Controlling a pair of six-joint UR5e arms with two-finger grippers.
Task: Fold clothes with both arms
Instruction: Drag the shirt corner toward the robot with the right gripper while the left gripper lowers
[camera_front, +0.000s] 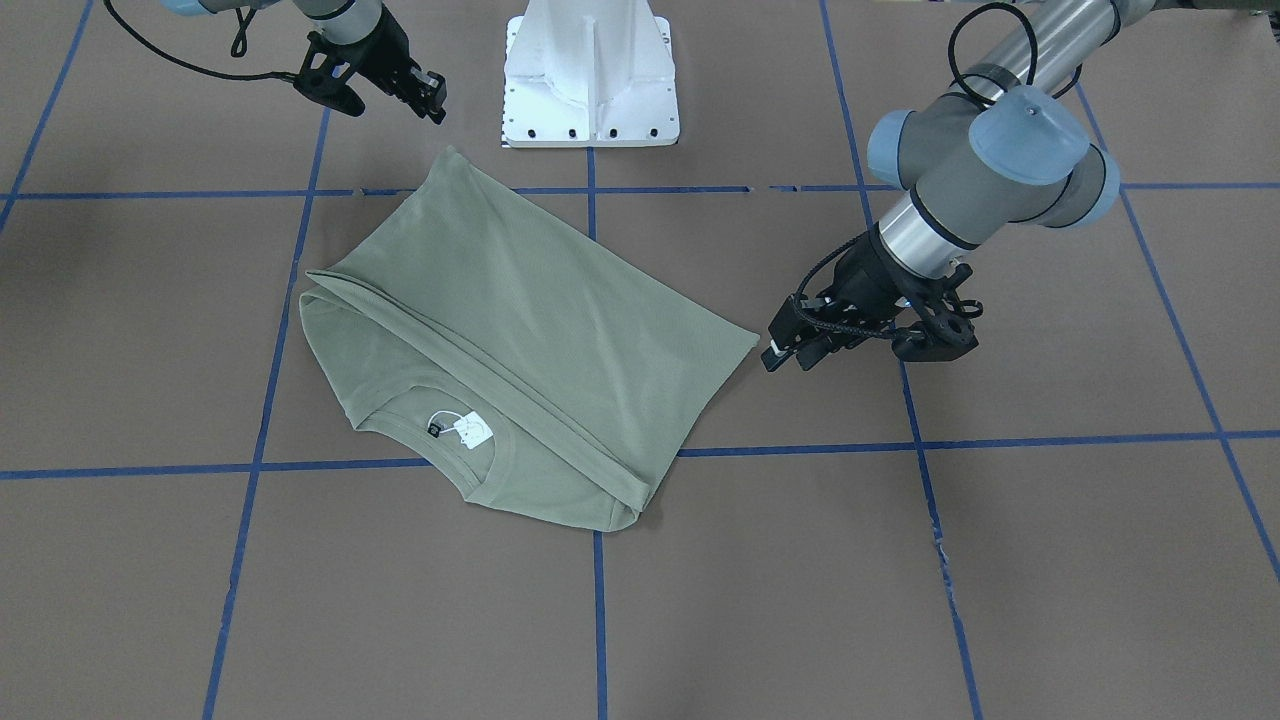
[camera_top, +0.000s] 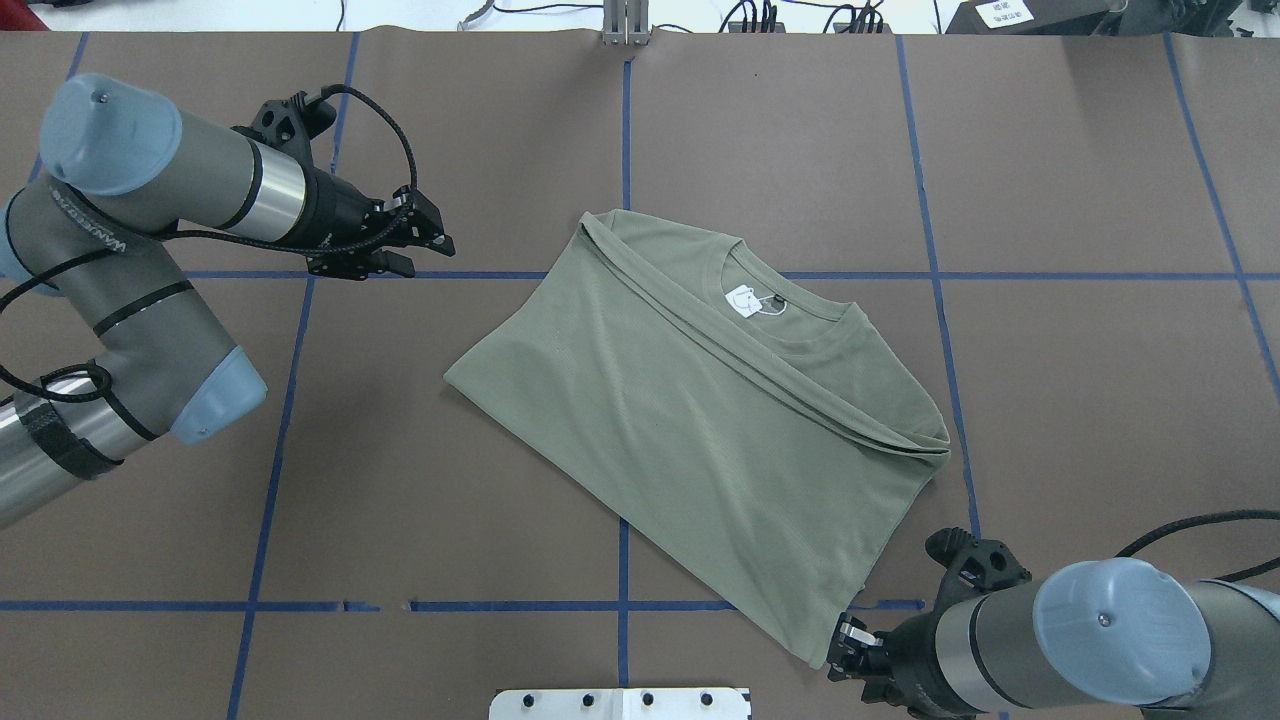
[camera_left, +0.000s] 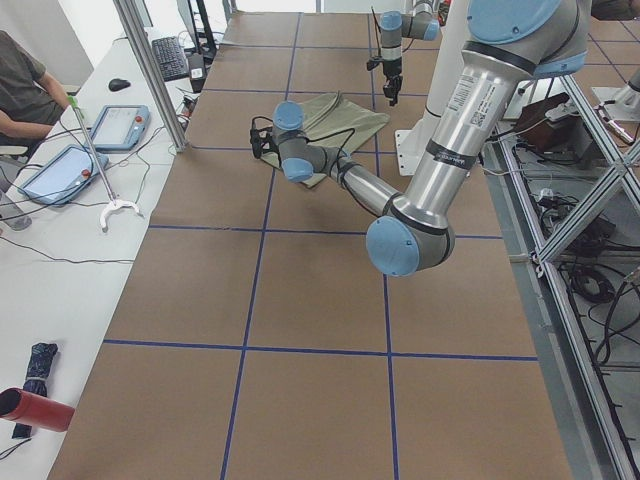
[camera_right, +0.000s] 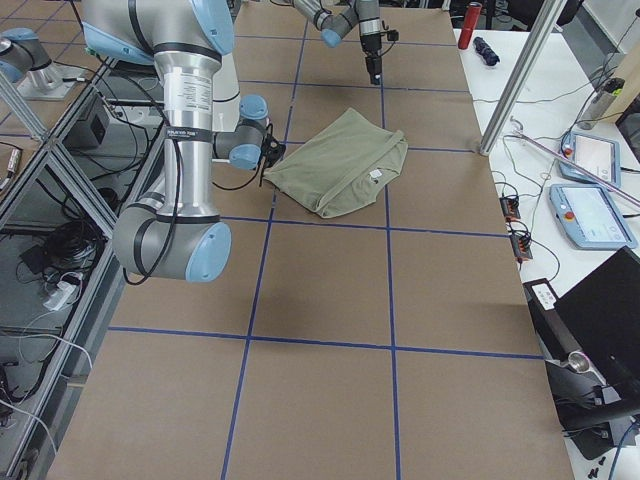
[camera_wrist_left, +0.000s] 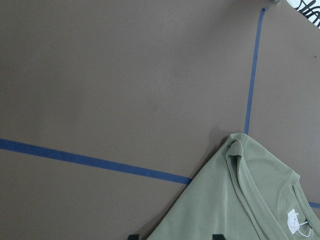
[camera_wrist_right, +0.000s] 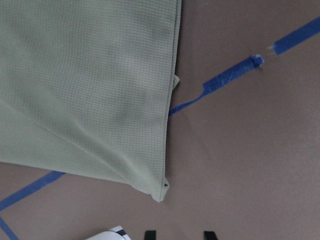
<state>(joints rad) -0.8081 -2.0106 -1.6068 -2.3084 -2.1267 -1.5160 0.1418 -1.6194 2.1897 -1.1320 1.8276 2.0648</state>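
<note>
In the front-facing view, the shirt (camera_front: 540, 330) lies folded in the middle of the desk (camera_front: 1000, 550), slanted against the blue tape lines. The left end effector (camera_front: 785, 350) hangs just beside one corner and the right end effector (camera_front: 425, 95) is near another. Neither holds cloth.

In the overhead view, the fold shows several layers under the neckline. I think a pinch could take only the top layer, and the fold would then open.

In the left wrist view, the fingertips (camera_wrist_left: 132, 237) stand apart with nothing between them. If the two arms lift unevenly, the slanted shirt may twist.

In the right wrist view, the fingertips (camera_wrist_right: 150, 235) are also apart. The corner lies flat on the desk, so the fingers may slide over it or scrape the paper.

The side views show nothing more.
</note>
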